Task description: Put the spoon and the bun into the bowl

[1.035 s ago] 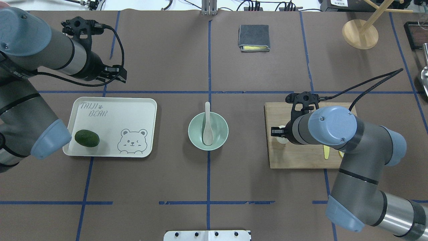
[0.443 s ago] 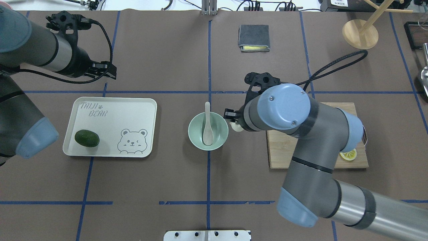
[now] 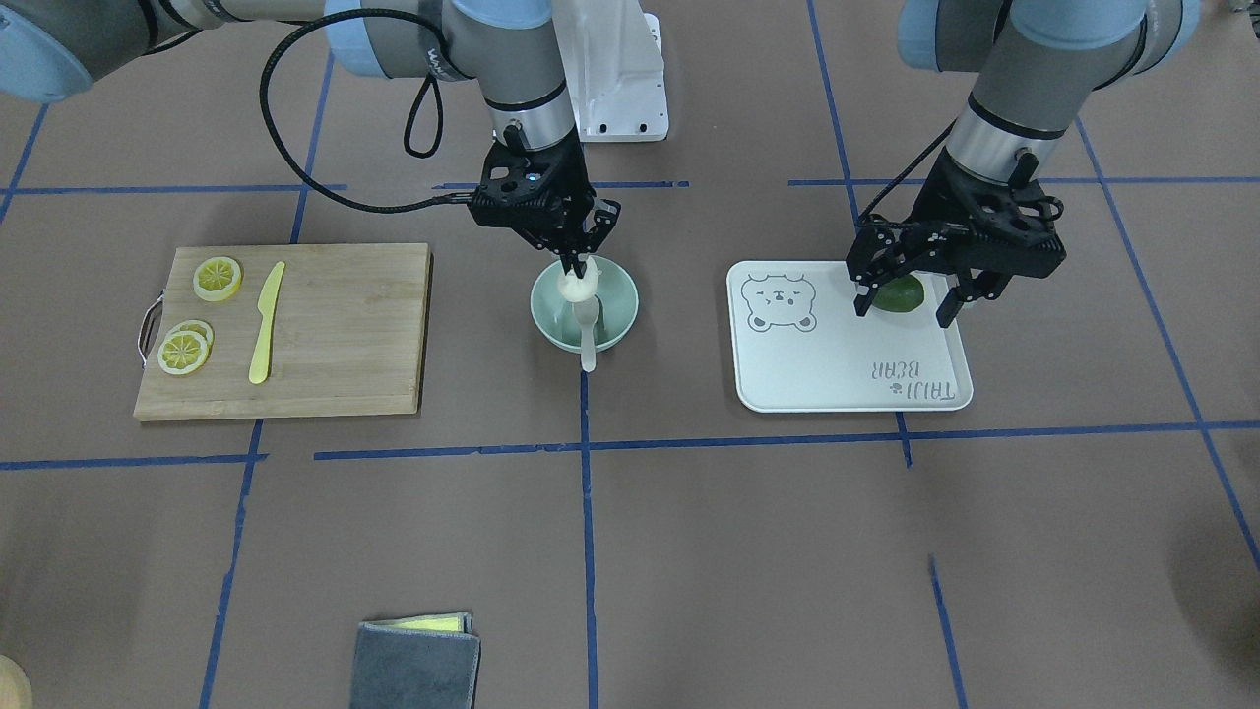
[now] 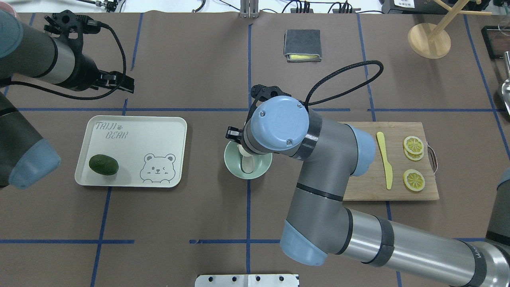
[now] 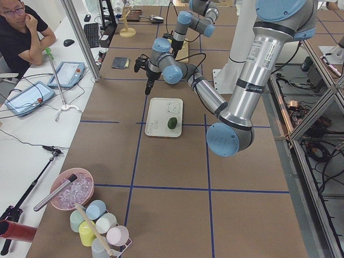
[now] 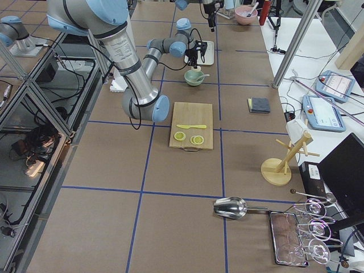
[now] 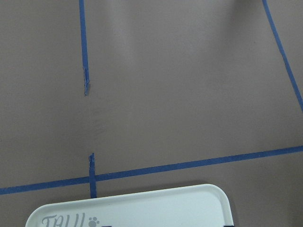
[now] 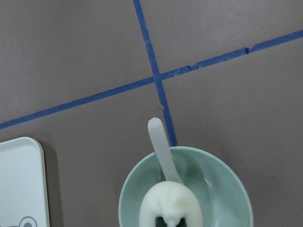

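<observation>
The mint-green bowl (image 3: 622, 295) stands at the table's middle and also shows in the overhead view (image 4: 263, 166) and the right wrist view (image 8: 227, 189). The off-white spoon (image 3: 589, 347) lies in it, scoop down, its handle (image 8: 158, 139) over the rim. My right gripper (image 3: 581, 264) is shut on the white bun (image 3: 574, 287) and holds it just over the bowl, above the spoon's scoop (image 8: 171, 205). In the overhead view the wrist hides most of it. My left gripper (image 3: 906, 307) is open and empty, above the tray's corner.
A white bear tray (image 3: 837, 364) with a green avocado (image 3: 901, 293) lies on my left. A wooden cutting board (image 3: 345, 325) with a yellow knife (image 3: 266, 320) and lemon slices (image 3: 217, 278) lies on my right. A folded grey cloth (image 4: 302, 44) lies at the far side.
My right arm has swung left from the cutting board with the bun, from beside the bowl to over it. My left arm has drawn back a little to the left.
</observation>
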Robot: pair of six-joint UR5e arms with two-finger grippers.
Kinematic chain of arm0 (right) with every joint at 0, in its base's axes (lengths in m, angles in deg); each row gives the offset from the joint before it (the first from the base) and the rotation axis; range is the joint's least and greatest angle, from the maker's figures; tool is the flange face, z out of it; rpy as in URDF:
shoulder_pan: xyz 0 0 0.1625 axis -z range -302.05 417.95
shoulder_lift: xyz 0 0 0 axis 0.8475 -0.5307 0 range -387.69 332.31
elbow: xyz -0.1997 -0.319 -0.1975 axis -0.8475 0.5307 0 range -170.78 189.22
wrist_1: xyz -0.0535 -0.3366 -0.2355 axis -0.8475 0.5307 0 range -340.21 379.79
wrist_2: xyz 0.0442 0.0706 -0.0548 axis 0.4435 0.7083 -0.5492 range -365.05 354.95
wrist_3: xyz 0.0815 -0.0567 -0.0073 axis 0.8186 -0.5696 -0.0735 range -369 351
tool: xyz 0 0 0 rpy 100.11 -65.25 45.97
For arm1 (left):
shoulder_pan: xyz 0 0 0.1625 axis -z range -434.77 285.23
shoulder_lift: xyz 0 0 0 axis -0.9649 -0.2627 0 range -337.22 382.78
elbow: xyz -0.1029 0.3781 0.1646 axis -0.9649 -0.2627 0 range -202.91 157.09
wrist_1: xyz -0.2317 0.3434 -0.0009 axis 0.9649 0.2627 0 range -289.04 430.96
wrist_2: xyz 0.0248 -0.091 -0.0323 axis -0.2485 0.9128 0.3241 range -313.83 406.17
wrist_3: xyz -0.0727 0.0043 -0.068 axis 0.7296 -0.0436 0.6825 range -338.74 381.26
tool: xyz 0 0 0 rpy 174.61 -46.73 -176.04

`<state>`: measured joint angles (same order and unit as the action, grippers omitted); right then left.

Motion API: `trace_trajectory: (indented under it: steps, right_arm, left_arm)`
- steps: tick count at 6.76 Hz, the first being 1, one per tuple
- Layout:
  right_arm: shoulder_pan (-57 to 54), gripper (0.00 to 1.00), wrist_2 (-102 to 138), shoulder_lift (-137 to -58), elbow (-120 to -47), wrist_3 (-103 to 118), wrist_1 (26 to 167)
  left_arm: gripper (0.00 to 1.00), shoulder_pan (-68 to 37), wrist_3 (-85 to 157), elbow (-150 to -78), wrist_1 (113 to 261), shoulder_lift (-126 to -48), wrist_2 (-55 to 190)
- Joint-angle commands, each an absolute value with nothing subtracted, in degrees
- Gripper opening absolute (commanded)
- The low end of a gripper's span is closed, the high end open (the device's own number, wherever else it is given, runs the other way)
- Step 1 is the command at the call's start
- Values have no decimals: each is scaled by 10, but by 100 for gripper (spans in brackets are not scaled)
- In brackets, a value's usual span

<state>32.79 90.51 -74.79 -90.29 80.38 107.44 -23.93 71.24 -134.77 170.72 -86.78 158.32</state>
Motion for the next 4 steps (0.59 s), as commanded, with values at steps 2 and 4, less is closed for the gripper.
trace_trajectory:
  steps: [2, 4]
  right_arm:
    - [347, 0, 904, -745, -873, 801, 1078]
    - [351, 99, 904, -744, -856, 803, 1078]
  left_arm:
    - [99, -240, 712, -1347, 1708, -867, 1583]
    - [99, -240, 712, -1344, 1708, -868, 1583]
